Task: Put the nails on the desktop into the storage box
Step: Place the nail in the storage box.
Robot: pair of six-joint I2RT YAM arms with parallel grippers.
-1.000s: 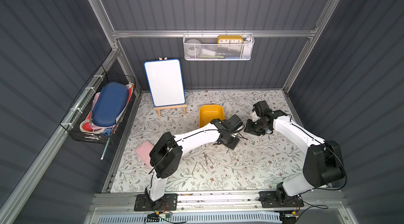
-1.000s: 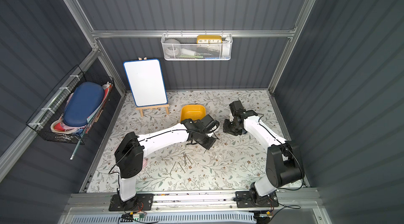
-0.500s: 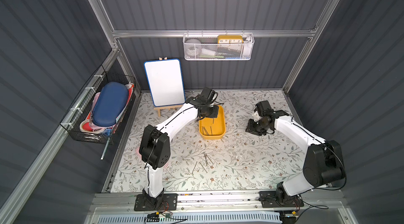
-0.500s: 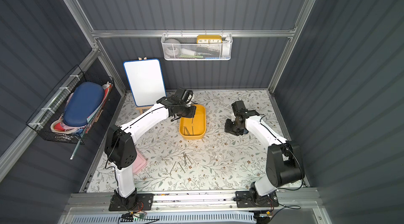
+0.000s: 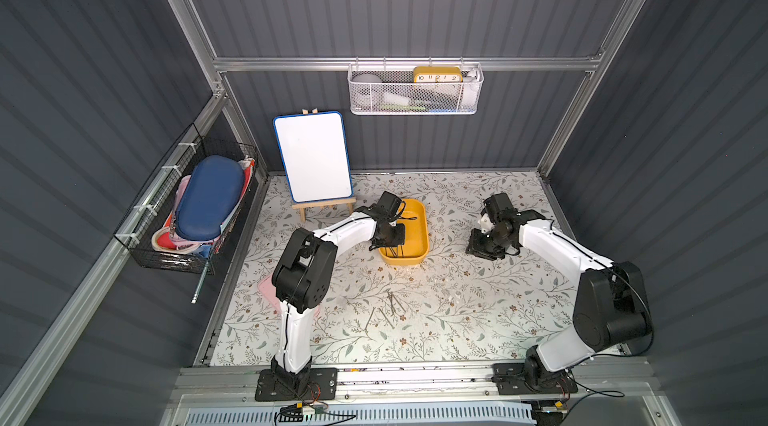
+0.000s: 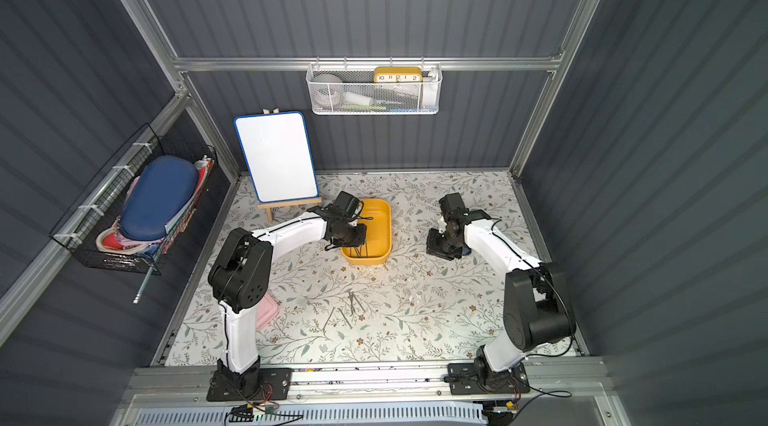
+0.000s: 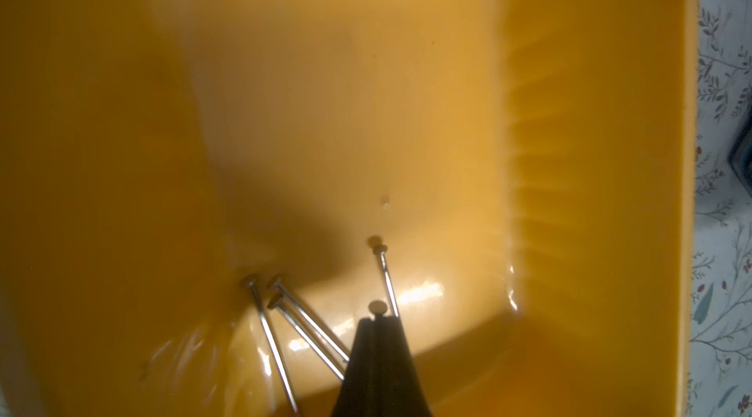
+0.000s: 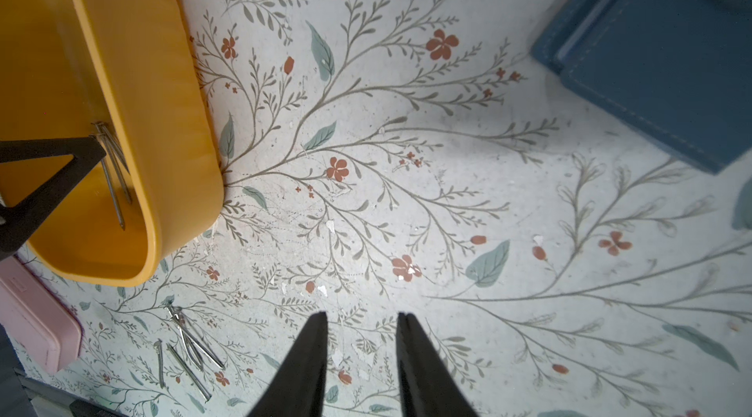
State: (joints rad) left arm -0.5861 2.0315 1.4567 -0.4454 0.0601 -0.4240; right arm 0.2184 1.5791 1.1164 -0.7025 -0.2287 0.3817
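Now holding one of the nails point(image 7: 311, 319) in the left gripper point(image 7: 376, 319), jaws pressed flat together, down inside the storage box point(image 5: 423, 232) toward its 6 o'clock end, with no shaft outside the walls. Probably only an opening of the jaws needed to drop them.

With the right gripper point(image 8: 362, 325) parted and empty, over the desktop point(image 8: 407, 191) at 3 o'clock of the box.

Left to fetch: loose nails point(image 5: 390, 309) on the desktop at 6 o'clock of the box, fanned out, long axes mostly near the 12-to-6 line, a few skewed toward 11-to-5 and 1-to-7. Straight at 6 o'clock from the left gripper, about 8 o'clock from the right; judged nearer the left.

Other nails lie free on the box floor; in both top views largely hidden under the wrist. Pink case point(image 6: 268, 311) half covered by the left arm.
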